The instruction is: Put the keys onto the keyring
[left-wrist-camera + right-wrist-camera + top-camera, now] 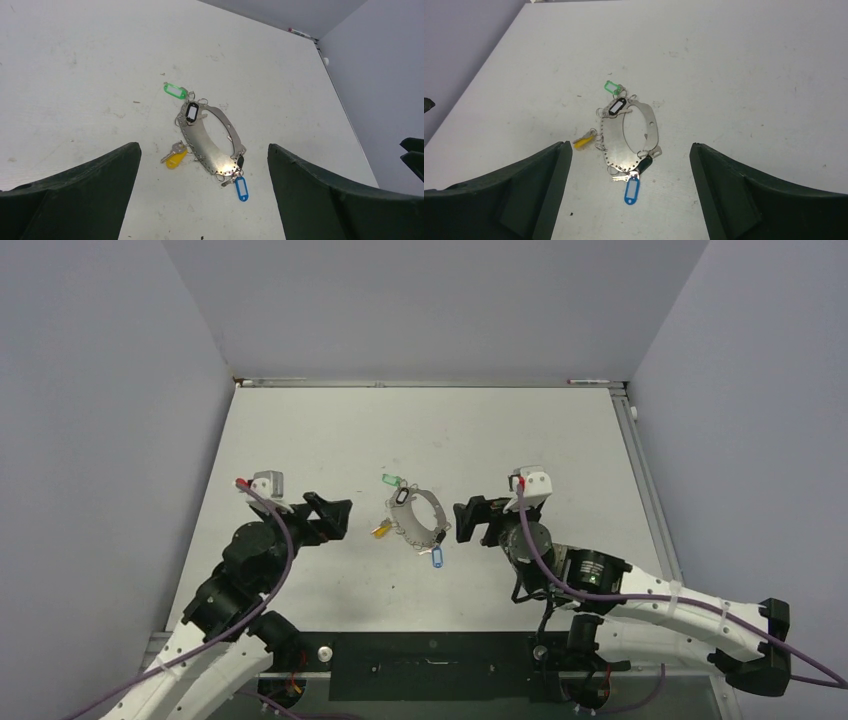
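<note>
**Keys gathered at the ring, both grippers off it – looks late in the task**

- The keyring (415, 523) lies flat on the table (300, 440), about mid-table. It is a silvery loop, broad and perforated down one side. Nothing is lifting or touching it.
- Left gripper (342, 520): left of the keyring and well apart from it. Its jaws are spread wide and hold nothing.
- Right gripper (463, 525): right of the keyring, close to it but clear. Its jaws are also spread and empty.
- Green key (174, 90): just past the keyring's far end, joined to it by small rings.
- Black key (192, 112): lies across the keyring's far end, and its small ring appears to be at the rim.
- Yellow key (175, 159): just off the keyring's left edge. A small ring sits at the rim there, but I cannot tell if it passes through.
- Blue key (241, 189): at the keyring's near end, with a second dark tag (240, 161) beside it. Both trail from a cluster of small rings on the rim.

Judgement: no key lies away from the keyring, so the threading looks done or nearly done. The yellow link is the one still to confirm.
</note>
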`<state>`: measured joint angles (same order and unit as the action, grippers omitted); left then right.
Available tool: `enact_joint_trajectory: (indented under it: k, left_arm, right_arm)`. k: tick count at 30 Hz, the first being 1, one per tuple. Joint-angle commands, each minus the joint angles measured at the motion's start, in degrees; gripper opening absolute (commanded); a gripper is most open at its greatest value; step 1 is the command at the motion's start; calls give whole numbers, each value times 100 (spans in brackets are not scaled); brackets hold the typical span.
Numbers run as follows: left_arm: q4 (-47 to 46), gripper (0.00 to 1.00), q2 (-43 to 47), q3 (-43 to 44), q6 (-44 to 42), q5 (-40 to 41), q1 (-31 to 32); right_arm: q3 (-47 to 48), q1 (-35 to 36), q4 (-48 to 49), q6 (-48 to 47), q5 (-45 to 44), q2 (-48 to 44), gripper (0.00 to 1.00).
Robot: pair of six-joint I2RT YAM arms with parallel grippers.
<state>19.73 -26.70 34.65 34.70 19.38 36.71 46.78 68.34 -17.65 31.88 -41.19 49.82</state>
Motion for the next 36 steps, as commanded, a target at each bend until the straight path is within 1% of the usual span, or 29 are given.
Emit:
enact_joint_trajectory:
  k: [1, 3, 4, 7, 10, 13, 16, 20, 24, 27, 30, 36]
  left_arm:
    - [696, 96, 523, 625, -845, 95, 19]
    - [662, 96, 718, 751, -1236, 43, 21]
    - [606, 96, 799, 781, -1589, 40, 21]
    - [467, 96, 1021, 784, -2276, 300, 21]
    - [211, 96, 1323, 662, -2738, 475, 21]
    - [-97, 96, 1601, 347, -2976, 570, 0]
    - [-164, 96, 1752, 92, -3095, 523, -126]
    - [-281, 96, 1906, -116, -3071, 506, -164]
    - [-528, 96, 1925, -284, -3108, 504, -235]
    - [-557, 96, 1873, -325, -3109, 480, -354]
    - [-611, 96, 1825, -357, -3109, 469, -479]
    - [-713, 96, 1710, -389, -3084, 262, -795]
  right_arm:
    - [-58, 33, 657, -496, -196, -440, 93]
    - [-96, 35, 772, -609, -310, -576, 95]
    - [-130, 40, 870, -695, -361, -653, 96]
    - [-327, 44, 1293, -955, -524, -940, 96]
    - [-589, 46, 1574, -1076, -867, -1277, 96]
    - [-1021, 51, 2243, -1532, -1071, -1669, 97]
    - [-1403, 46, 2877, -2128, -1170, -1892, 97]
    - [-1737, 42, 3596, -2951, -1243, -1903, 97]
    - [-2299, 43, 4974, -3869, -1117, -1896, 97]
    - [-2596, 35, 5657, -4423, -1089, -1671, 97]
    - [-2647, 17, 6007, -4687, -1099, -1272, 97]
    - [-2523, 9, 6262, -4898, -984, -651, 97]
